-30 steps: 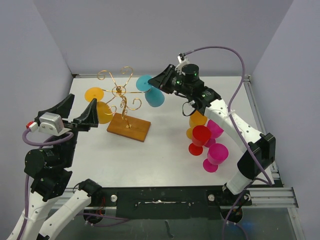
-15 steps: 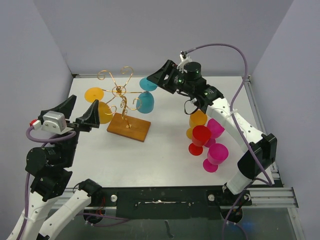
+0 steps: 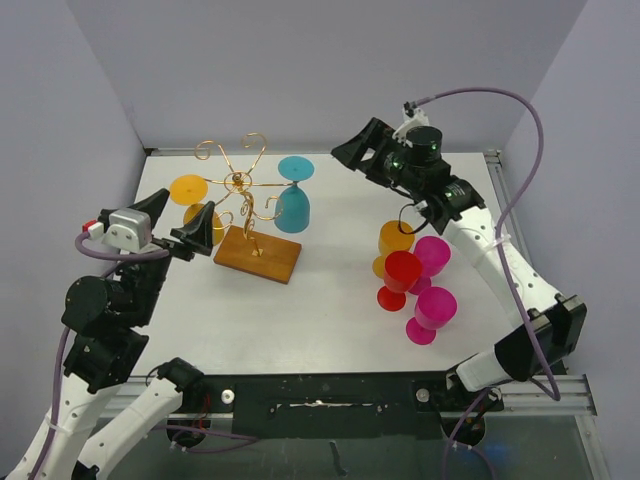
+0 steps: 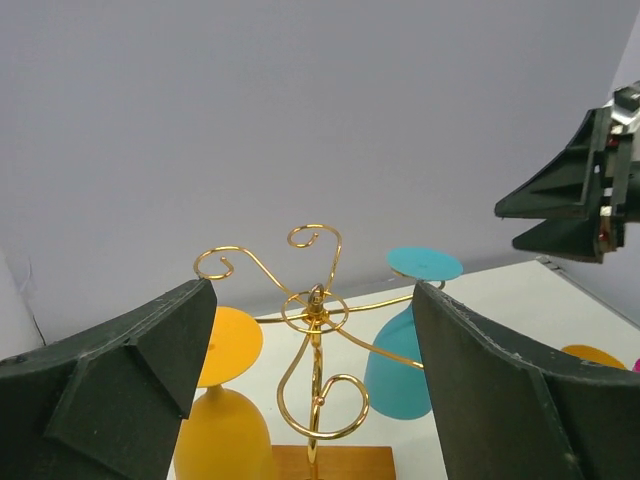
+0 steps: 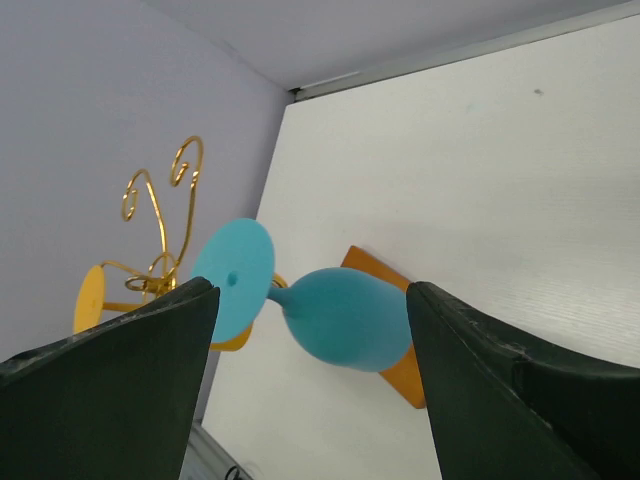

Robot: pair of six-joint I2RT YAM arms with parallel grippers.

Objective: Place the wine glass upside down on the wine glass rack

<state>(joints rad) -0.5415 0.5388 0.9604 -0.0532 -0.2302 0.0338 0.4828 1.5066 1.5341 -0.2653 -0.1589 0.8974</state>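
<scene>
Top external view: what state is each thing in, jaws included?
Wine glass rack: upright
Teal wine glass: hung upside down on rack
Yellow wine glass: hung upside down on rack
Orange glass: upright
Red glass: upright
Pink glasses: upright
Left jaws: open, empty
Right jaws: open, empty

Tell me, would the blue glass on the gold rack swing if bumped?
Probably: the blue glass hangs upside down by its foot on a thin wire arm of the rack, so it could sway or slip off. It looks opaque like plastic, so likely light.

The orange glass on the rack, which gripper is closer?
Left. The left gripper is just beside the orange glass; the right gripper hangs beyond the rack.
</scene>
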